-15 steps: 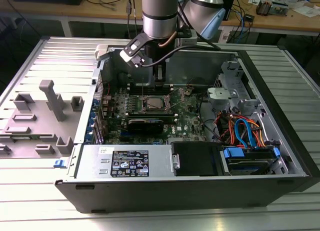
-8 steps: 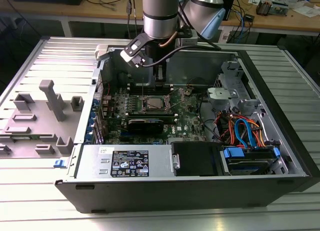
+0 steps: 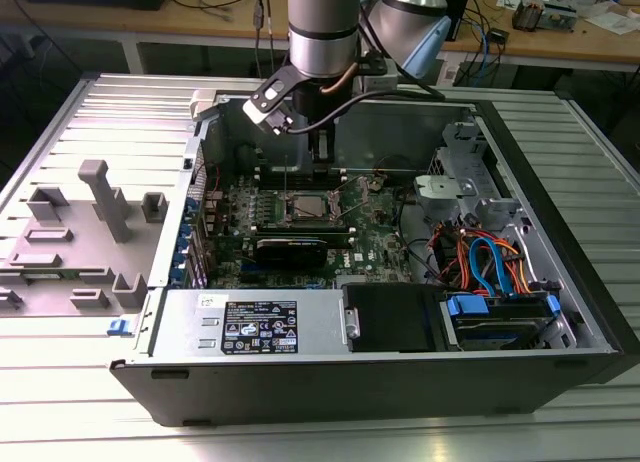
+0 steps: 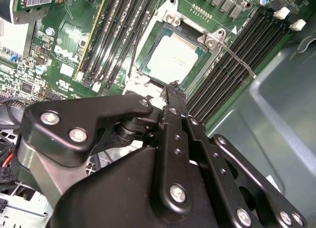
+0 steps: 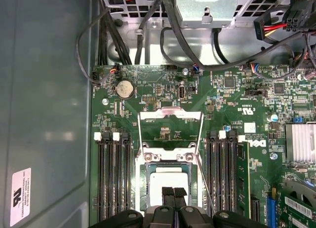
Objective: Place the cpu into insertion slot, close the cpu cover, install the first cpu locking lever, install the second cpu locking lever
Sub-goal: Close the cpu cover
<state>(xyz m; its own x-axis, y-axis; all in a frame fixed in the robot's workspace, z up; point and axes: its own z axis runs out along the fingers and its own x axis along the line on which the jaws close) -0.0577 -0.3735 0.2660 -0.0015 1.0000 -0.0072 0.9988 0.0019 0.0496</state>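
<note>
The gripper is a black metal linkage of flat bars pinned with bright round screw heads. Its two slim fingers are pressed tip to tip, with only a hairline seam between the square ends in the first wrist view and nothing clamped in them. In the exterior view it hangs straight down over the board; whether the tips touch anything cannot be told.

Just beneath the tips lies the one cpu, a flat square with a matte silver-grey top. It is seated in the insertion slot, whose dark frame borders it on all sides. Two silvery corner brackets, each with a screw, sit at the slot's far end in the second wrist view. The cpu cover appears to be raised off the slot: a thin silvery frame with narrow side rails and green board showing through its window. One thin wire lever angles out from a slot corner across the neighbouring sockets.

Two banks of long black ribbed memory slots flank the slot, with four white latch tabs at their ends in the first wrist view. Further out on the glossy green motherboard are one round silver coin cell and one finned metal heatsink. The grey steel computer case also holds a long black graphics card, a labelled power supply and orange and blue cables.
</note>
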